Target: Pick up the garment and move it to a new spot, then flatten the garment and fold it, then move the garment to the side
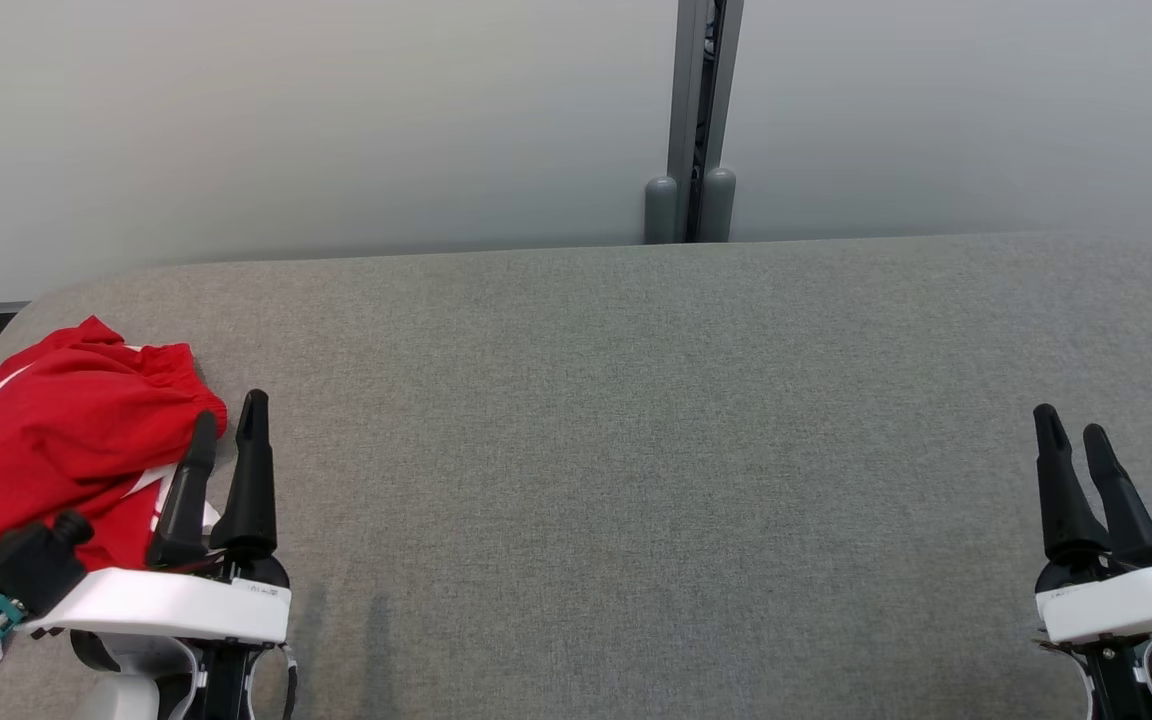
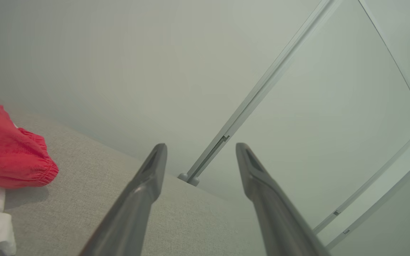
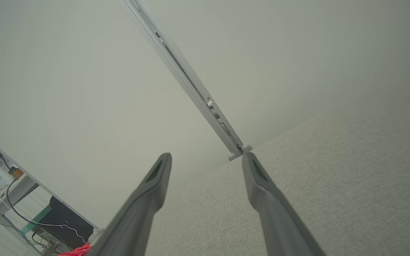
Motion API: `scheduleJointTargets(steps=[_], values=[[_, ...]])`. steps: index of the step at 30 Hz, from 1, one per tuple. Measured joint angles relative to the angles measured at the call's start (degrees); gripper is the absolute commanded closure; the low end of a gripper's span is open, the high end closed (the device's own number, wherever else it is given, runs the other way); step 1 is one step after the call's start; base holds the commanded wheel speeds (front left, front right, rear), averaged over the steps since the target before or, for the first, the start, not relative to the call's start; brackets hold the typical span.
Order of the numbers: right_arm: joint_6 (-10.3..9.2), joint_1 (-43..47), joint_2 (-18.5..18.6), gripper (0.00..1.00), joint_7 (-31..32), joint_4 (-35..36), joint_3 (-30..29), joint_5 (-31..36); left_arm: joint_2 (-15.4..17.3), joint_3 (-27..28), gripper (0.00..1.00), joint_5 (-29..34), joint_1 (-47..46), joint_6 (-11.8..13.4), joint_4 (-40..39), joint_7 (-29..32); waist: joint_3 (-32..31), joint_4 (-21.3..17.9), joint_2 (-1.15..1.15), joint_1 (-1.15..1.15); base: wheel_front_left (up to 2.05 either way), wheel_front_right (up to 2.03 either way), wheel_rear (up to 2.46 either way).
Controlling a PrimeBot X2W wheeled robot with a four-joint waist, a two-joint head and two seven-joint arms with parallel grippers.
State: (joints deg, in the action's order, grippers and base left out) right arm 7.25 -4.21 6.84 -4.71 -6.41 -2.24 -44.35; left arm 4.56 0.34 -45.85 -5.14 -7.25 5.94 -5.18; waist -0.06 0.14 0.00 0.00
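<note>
Well above the table, the left gripper (image 1: 229,412) has its two dark fingers spread apart, holding nothing. The right gripper (image 1: 1071,422) is spread and empty too. The red garment (image 1: 46,430) lies bunched up at the left edge of the grey table (image 1: 636,400), just beside the left gripper. Farther back is a pale wall (image 1: 336,120) with a grey post (image 1: 693,120).

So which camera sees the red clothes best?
The head view: it shows most of the red garment, crumpled. The left wrist view catches one gathered edge; the right wrist view just a tiny red scrap.
</note>
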Motion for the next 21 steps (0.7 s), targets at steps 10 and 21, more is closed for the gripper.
scheduleJointTargets(steps=[10,21], values=[[0.01,-0.2,0.5,0.0,-1.7,-1.9,0.6,9.0,0.9,-1.5,0.0,8.5,0.1,0.0,3.9,-1.7,-0.3,-0.1,0.0,0.0,0.0,0.0,0.0],[0.02,-1.2,0.5,0.0,-3.4,-4.6,0.9,17.4,2.1,-2.8,0.0,15.8,-0.4,0.3,8.1,-3.3,-0.2,-0.1,0.0,0.0,0.0,0.0,0.0]])
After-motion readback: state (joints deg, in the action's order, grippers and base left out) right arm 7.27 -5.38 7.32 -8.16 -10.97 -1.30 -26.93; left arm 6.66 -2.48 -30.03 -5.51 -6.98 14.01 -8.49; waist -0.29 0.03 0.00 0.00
